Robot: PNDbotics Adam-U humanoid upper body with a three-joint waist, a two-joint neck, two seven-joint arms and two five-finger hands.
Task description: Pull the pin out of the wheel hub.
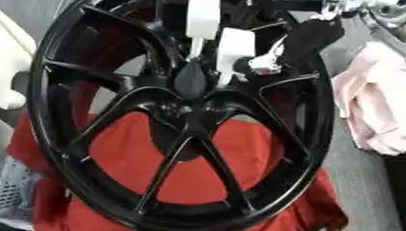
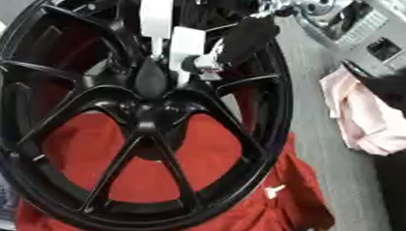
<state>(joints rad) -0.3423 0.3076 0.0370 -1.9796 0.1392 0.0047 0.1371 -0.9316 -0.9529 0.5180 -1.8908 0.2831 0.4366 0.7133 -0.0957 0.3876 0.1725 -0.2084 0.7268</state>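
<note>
A black spoked wheel hub (image 1: pixel 181 112) stands tilted on a red cloth (image 1: pixel 187 179) and fills most of both views. At its centre sits a dark teardrop-shaped piece (image 1: pixel 189 80), which may be the pin. My right hand (image 1: pixel 236 48) comes in from the upper right, with its black wrist (image 1: pixel 315 34) and silver joints (image 1: pixel 263 64) in front of the upper spokes. The hand's white-covered parts hang right above and beside the dark piece. Whether the hand holds that piece is hidden. My left hand shows in neither view.
A crumpled pink cloth (image 1: pixel 376 109) lies on the grey surface (image 2: pixel 323 155) to the right. Silver metal equipment (image 2: pixel 370 31) stands at the upper right. A cream object (image 1: pixel 5 57) and a white mesh basket (image 1: pixel 9 193) are at the left.
</note>
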